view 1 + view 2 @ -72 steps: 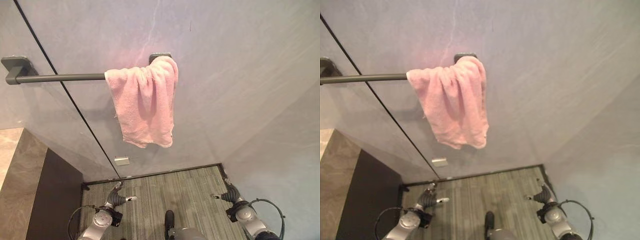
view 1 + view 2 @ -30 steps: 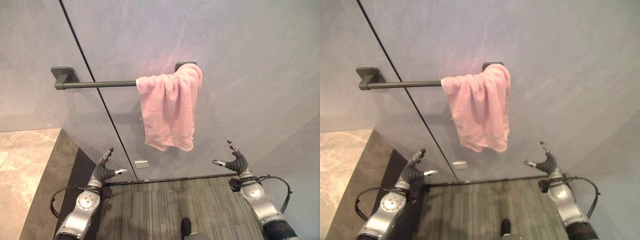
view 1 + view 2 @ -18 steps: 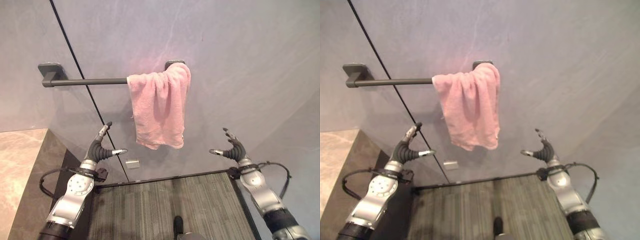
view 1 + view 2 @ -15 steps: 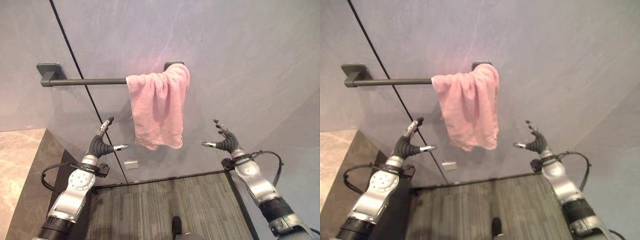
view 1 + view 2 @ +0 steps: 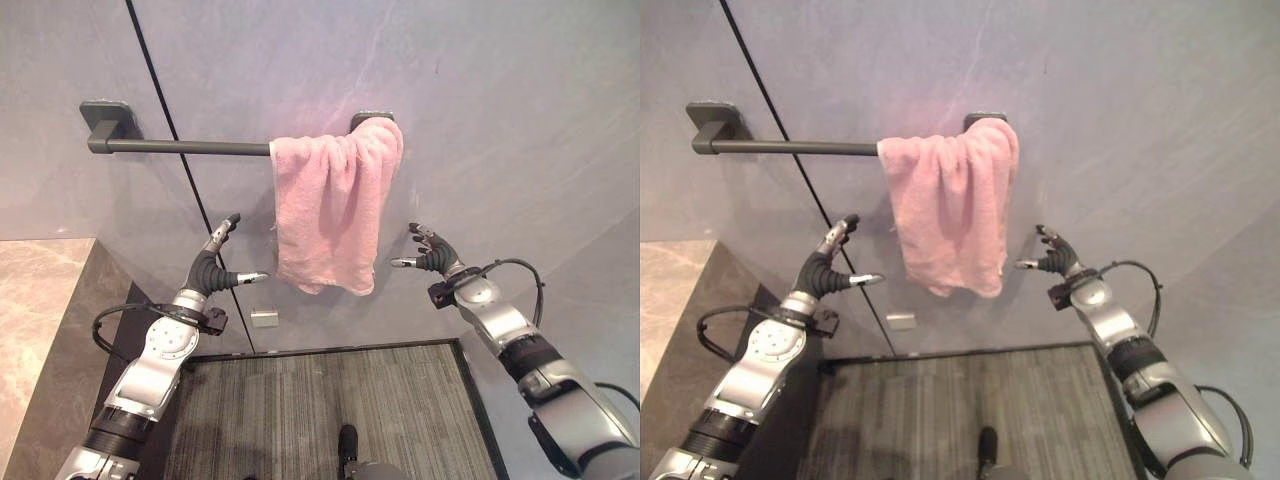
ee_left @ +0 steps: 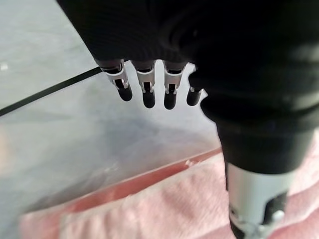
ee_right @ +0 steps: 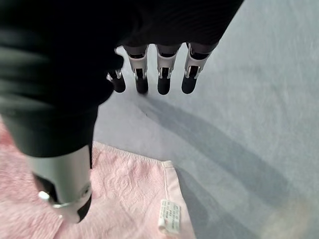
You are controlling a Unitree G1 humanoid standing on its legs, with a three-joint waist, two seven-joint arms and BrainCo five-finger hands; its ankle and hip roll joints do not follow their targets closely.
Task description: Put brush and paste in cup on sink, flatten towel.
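The towel hangs bunched at the 3 o'clock end of the bar. Your left hand and right hand flank it, fingers spread, empty. Pinch both lower corners, then draw the left one toward 9 o'clock

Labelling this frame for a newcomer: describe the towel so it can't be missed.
Find the dark bar on the grey wall. The towel hangs bunched at its right end, between the open left hand and right hand. It is the one pink thing.
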